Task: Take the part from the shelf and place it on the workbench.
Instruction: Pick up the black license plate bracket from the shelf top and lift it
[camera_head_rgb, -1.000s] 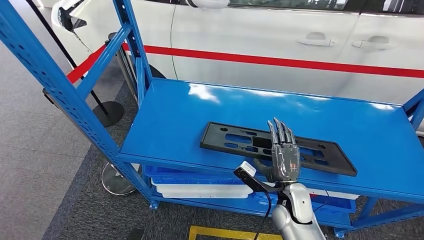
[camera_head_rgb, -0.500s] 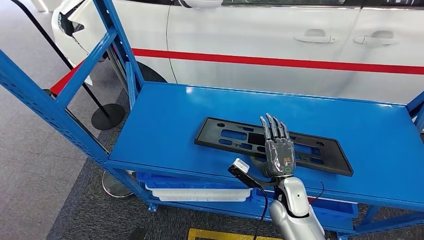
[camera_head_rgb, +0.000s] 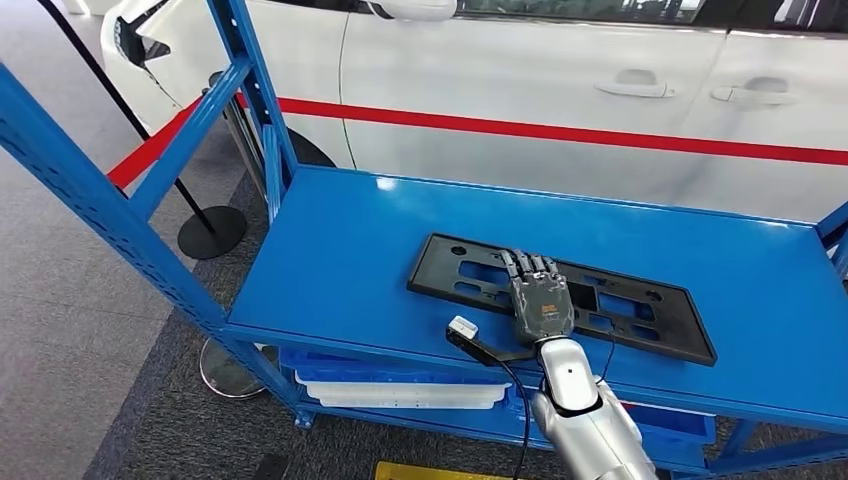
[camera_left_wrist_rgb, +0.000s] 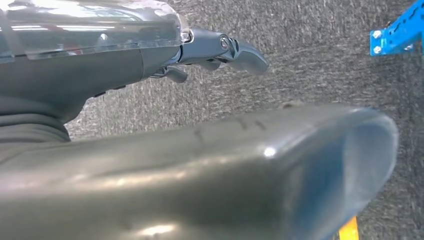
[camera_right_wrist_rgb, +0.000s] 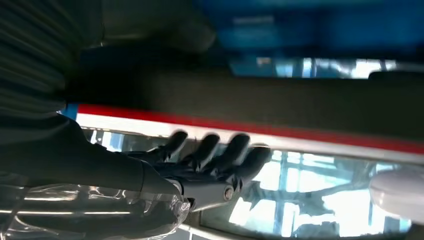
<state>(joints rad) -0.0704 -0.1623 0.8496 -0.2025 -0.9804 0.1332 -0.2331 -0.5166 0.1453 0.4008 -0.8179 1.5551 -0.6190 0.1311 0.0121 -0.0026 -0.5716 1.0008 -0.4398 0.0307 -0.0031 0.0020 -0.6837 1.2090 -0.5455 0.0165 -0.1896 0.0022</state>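
Resting on the black part (camera_head_rgb: 640, 312), the right hand (camera_head_rgb: 540, 300) lies with fingers curling down, gripping nothing.

Grey carpet floor (camera_head_rgb: 70, 330) w/ yellow tape (camera_head_rgb: 440, 470) near front. White car (camera_head_rgb: 560, 90), red stripe, behind blue rack (camera_head_rgb: 110, 210). Black stanchion base (camera_head_rgb: 212, 231) at left. Glare on paint.

The right hand (camera_head_rgb: 541, 300) now lies lower over the black plastic part (camera_head_rgb: 560, 296), its fingers (camera_head_rgb: 527, 266) curling down instead of pointing up. The part itself sits unmoved.
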